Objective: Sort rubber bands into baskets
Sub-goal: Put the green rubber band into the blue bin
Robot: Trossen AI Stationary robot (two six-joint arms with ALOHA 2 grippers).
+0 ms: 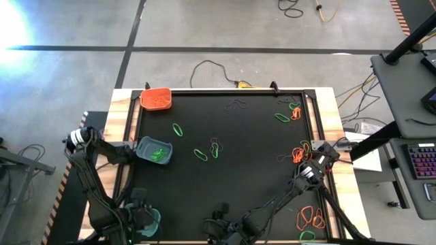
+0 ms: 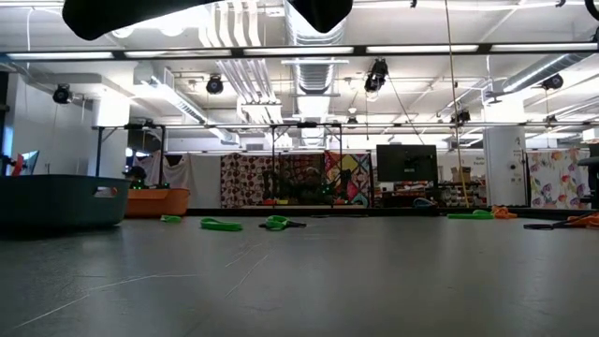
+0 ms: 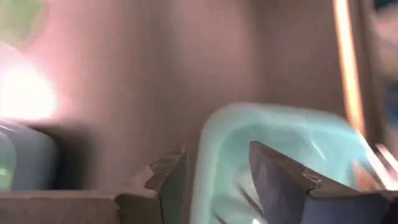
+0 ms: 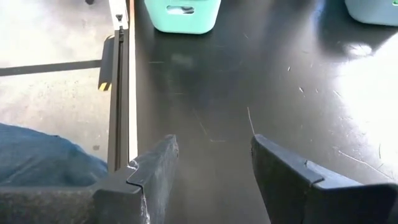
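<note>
Green [image 1: 178,128], black [image 1: 236,105] and orange [image 1: 310,218] rubber bands lie loose on the black mat [image 1: 252,184]. An orange basket [image 1: 156,99] stands at the far left. A teal basket [image 1: 154,150] at the left holds green bands. My left gripper [image 1: 142,209] hovers open over a second teal basket [image 3: 292,143] at the near left corner, with nothing between its fingers. My right gripper [image 4: 214,180] stands open over bare mat by the near edge, pointing toward the table's left. In the low view, green bands [image 2: 221,224] lie flat on the mat.
A raised frame [image 1: 313,129] borders the mat, with wooden table edge beyond it. Most orange bands cluster along the right side [image 1: 300,153]. A person's blue-clad leg [image 4: 43,155] shows beside the near edge. Cables [image 1: 211,68] lie on the floor behind the table.
</note>
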